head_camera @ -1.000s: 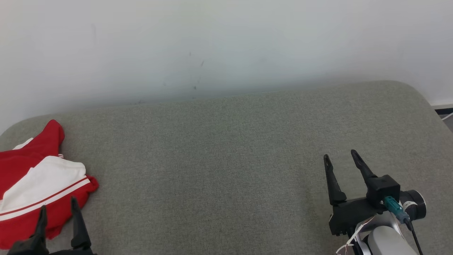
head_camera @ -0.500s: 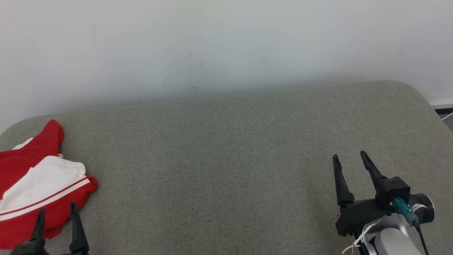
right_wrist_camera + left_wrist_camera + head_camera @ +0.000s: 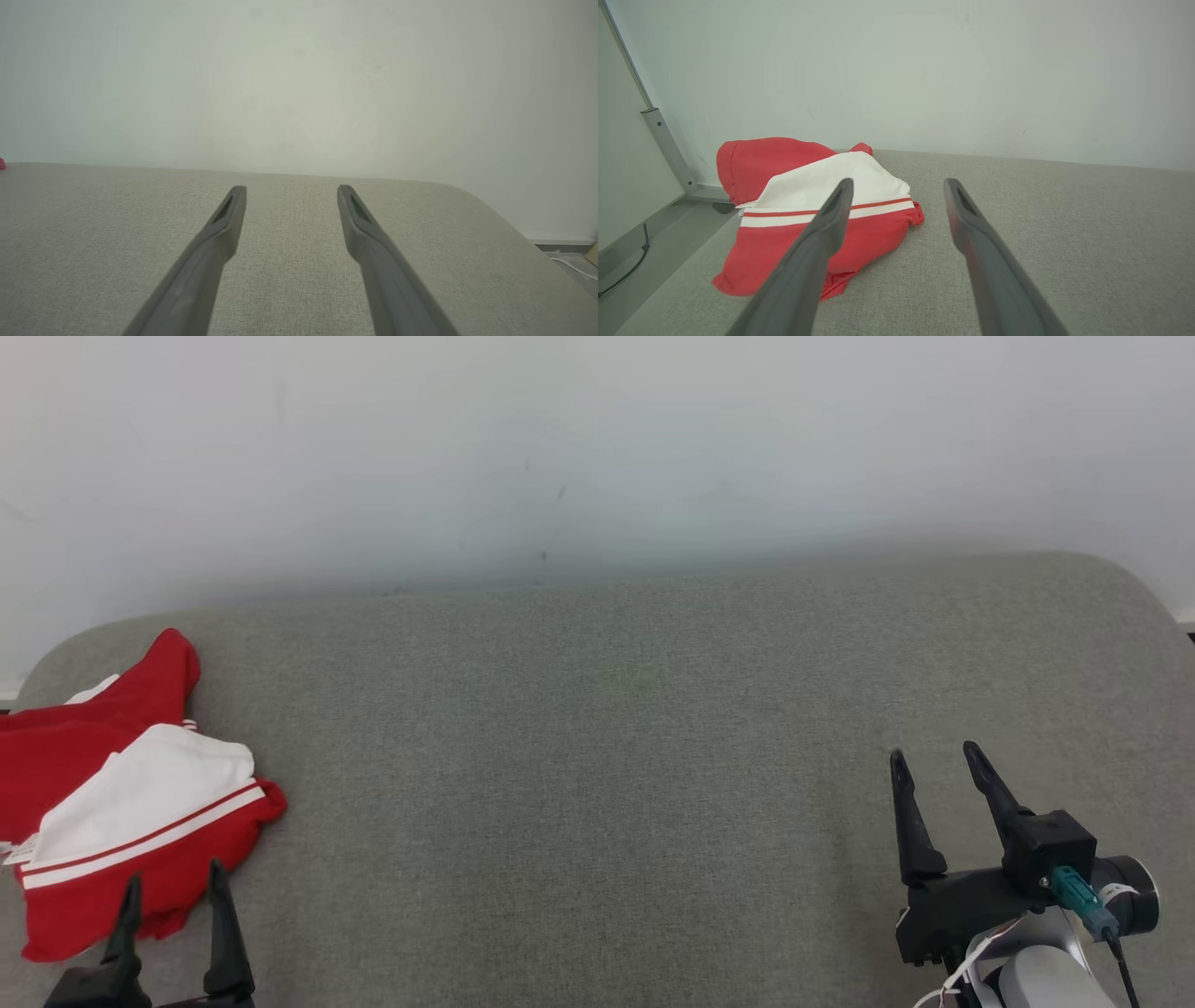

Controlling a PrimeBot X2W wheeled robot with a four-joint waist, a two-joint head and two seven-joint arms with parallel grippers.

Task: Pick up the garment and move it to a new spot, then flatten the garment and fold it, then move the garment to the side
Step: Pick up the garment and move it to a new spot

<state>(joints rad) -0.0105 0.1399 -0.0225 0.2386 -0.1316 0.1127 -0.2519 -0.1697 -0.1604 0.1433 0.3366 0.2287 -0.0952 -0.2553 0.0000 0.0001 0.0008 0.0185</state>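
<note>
Garment: red and white garment (image 3: 131, 803) is lying crumpled in a loose heap at the far left end of the grey upholstered surface (image 3: 597, 756), close to its rounded left corner.
Garment look: a white panel is sitting across the middle of the heap. Red cloth is showing above and below it, and a thin red stripe is running through the white band.
Garment contact: the cloth is resting on the surface alone, with neither claw touching it.
Left gripper (image 3: 175, 875): it is hovering at the near edge of the heap with its two dark fingers standing well apart and nothing between them. In the left wrist view its left finger is crossing in front of the red hem, and its right finger is pointing over bare grey fabric.
Right gripper (image 3: 934, 752): it is hanging over the right part of the surface, well apart from the garment. Its fingers are spread wide and holding nothing.
Right wrist: a teal connector (image 3: 1074, 891) is sticking out beside the dark gripper body.
Surface: the grey fabric is stretching bare between the two grippers.
Wall (image 3: 597, 448): a pale wall with a few small dark marks is rising just behind the surface.
Left surroundings: a grey metal post (image 3: 668, 149) is leaning up from the floor (image 3: 644, 233) beyond the garment, and a dark cable (image 3: 626, 275) is trailing across that floor.
</note>
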